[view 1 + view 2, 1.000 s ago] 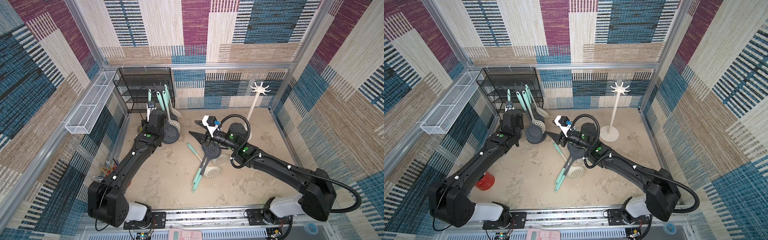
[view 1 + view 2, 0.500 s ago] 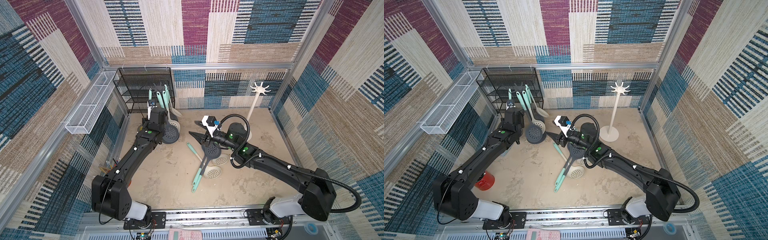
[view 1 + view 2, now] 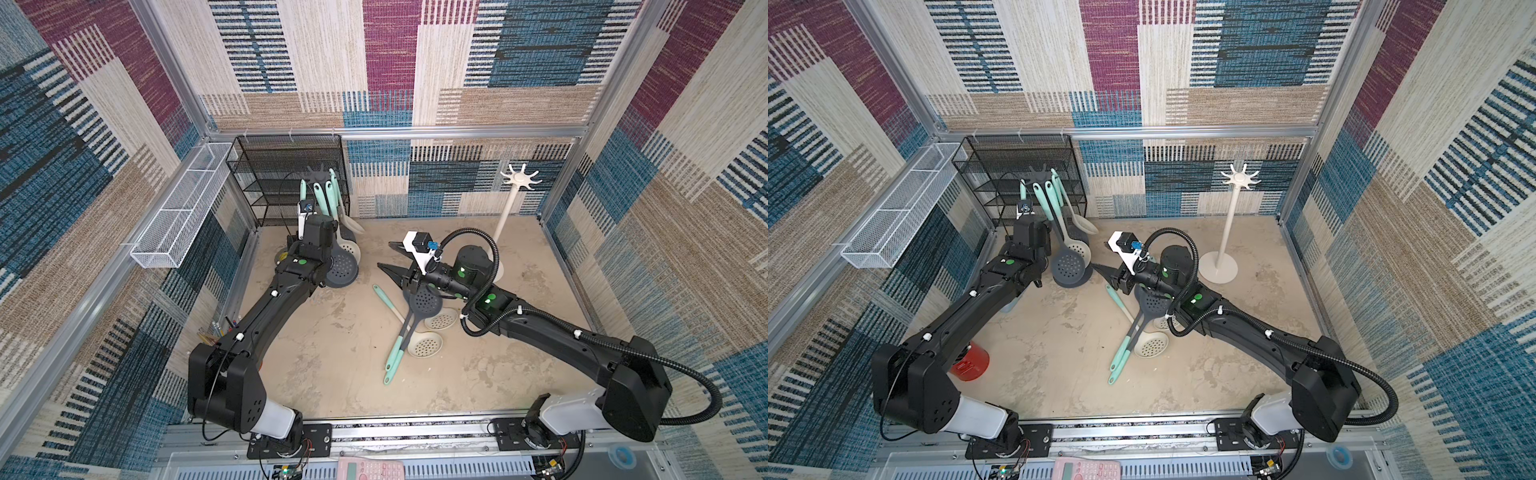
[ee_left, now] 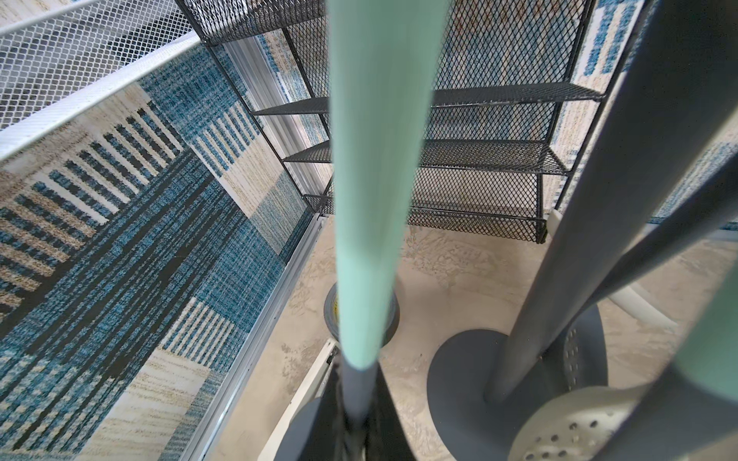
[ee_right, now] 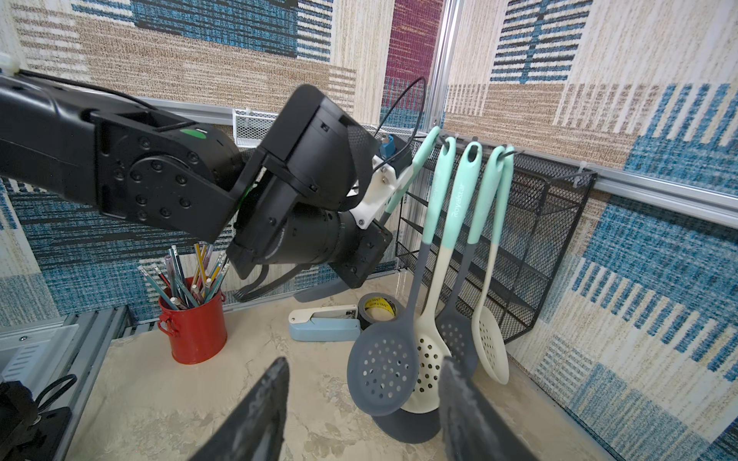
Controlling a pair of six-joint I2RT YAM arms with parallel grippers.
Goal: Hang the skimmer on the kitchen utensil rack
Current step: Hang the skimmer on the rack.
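My left gripper [image 4: 357,423] is shut on the grey stem of a skimmer whose mint handle [image 4: 375,159] runs up to the dark utensil rack [image 3: 320,171]. In the right wrist view that handle's [image 5: 417,159] tip meets a rack hook; I cannot tell whether it is over it. The skimmer's head is partly hidden behind the arm. Several other skimmers [image 5: 383,371] hang from the rack. Four loose skimmers [image 3: 424,301] lie on the floor by my right arm. My right gripper [image 3: 385,254] [image 5: 364,361] hovers open and holds nothing, facing the rack.
A black mesh shelf [image 3: 286,178] stands behind the rack and a white wire basket [image 3: 183,203] hangs on the left wall. A red pencil cup [image 5: 193,319], blue stapler [image 5: 323,323] and tape roll [image 5: 377,307] sit under my left arm. A white hook stand [image 3: 519,178] rises at the back right.
My left arm has carried the held skimmer slightly back towards the rack. The right arm and the loose skimmers have not moved.
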